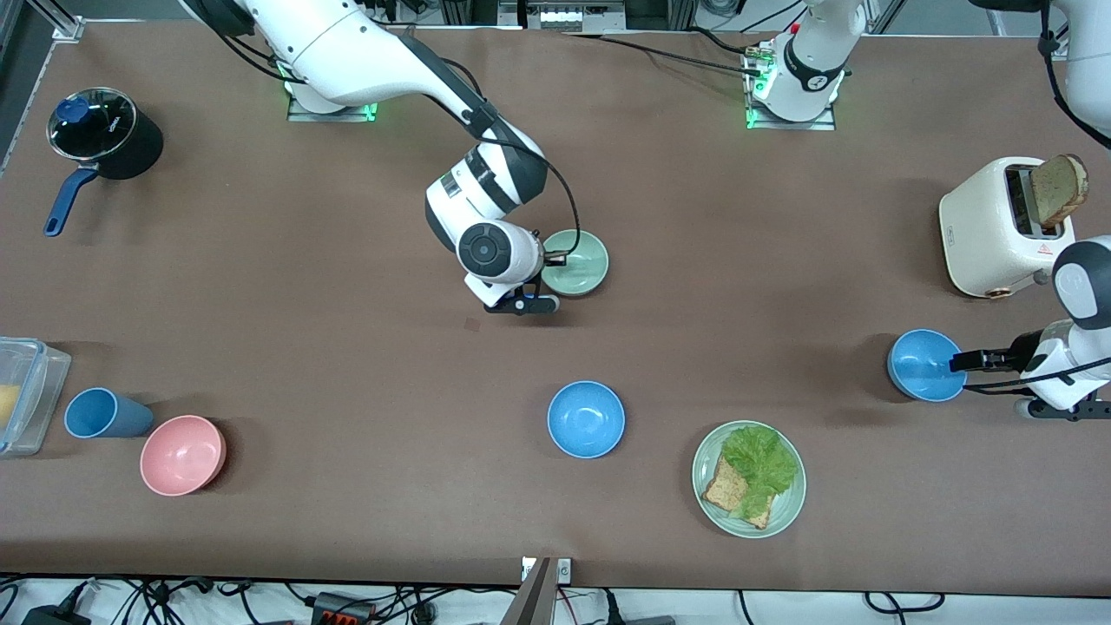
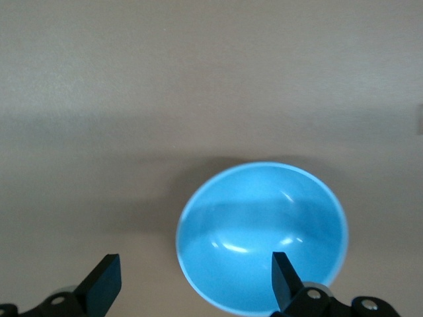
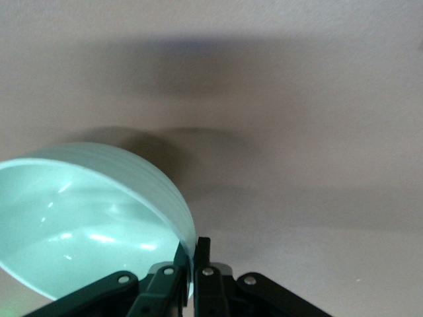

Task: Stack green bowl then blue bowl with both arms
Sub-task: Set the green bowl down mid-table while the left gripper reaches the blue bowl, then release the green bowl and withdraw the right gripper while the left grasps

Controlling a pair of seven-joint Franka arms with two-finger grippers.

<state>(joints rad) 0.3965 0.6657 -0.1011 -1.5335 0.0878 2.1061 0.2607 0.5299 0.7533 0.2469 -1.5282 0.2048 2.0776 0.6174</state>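
The green bowl is at the table's middle, farther from the front camera than a blue bowl. My right gripper is shut on its rim, one finger inside and one outside. In the right wrist view the green bowl is pinched at my right gripper and casts a shadow on the table. A second blue bowl sits near the left arm's end. My left gripper is open at its rim. In the left wrist view my left gripper straddles the rim of this blue bowl without touching it.
A green plate with lettuce and toast lies nearest the front camera. A white toaster holding toast stands by the left arm. A pink bowl, a blue tumbler, a clear container and a black pot are on the right arm's side of the table.
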